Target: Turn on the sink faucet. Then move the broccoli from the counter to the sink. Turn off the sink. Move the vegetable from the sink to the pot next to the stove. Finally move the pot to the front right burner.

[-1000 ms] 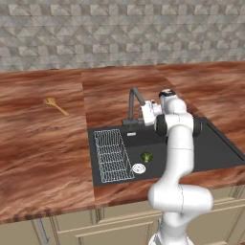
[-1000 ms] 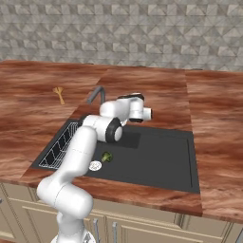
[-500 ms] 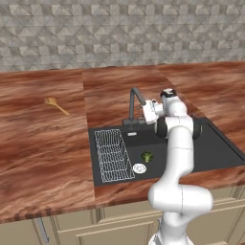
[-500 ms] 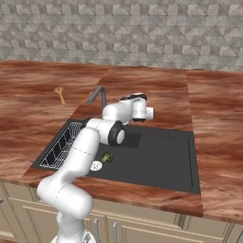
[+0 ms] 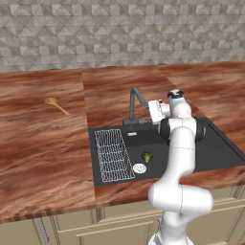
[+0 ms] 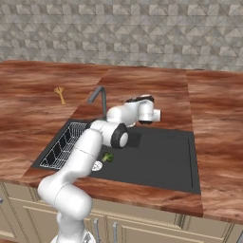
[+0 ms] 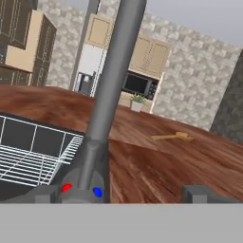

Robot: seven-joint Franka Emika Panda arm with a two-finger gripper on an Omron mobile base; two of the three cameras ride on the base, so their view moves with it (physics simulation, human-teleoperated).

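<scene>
The dark grey sink faucet (image 5: 135,102) rises at the back edge of the black sink (image 5: 217,148). My gripper (image 5: 149,112) hovers just right of it at spout height, pointing at it. In the hand view the gripper (image 7: 121,194) is open. The faucet's stem (image 7: 111,85) and its base with a red and a blue dot stand close in front, between the fingertips (image 7: 197,193) and nearer the left one. The broccoli (image 5: 147,156) lies in the basin beside the round drain (image 5: 139,168); it does not show in the hand view. The pot and stove are out of view.
A white wire rack (image 5: 112,154) fills the sink's left side. A wooden spoon (image 5: 56,105) lies on the reddish-brown counter (image 5: 43,143) to the far left. A grey tiled wall closes off the back.
The hand has shifted slightly beside the faucet and turned a little. The jaws have stayed open. The broccoli has not moved.
</scene>
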